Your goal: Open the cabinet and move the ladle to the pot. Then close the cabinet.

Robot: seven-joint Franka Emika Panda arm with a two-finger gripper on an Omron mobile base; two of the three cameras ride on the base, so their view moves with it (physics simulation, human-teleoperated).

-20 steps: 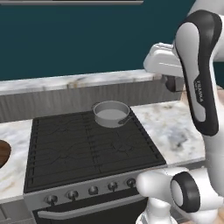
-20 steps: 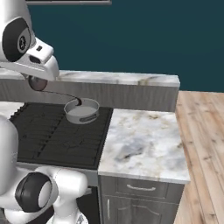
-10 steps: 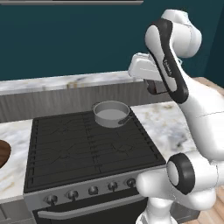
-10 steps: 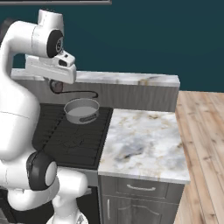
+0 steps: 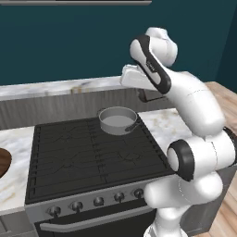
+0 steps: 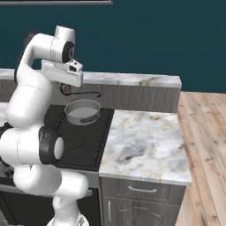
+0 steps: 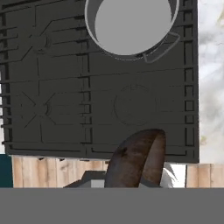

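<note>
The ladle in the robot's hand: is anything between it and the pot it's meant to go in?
Nothing visible. The ladle hangs in the shut gripper above the stove; the pot sits open on a back burner, with bare grates between them.

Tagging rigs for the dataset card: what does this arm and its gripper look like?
Glossy white rounded arm links with dark grey, near-black bands at the joints; a small marking on one dark band is too small to read. The hand is a white boxy block with a small dark square on its end face. No external cables visible. The finger tips are not clear enough to describe.
</note>
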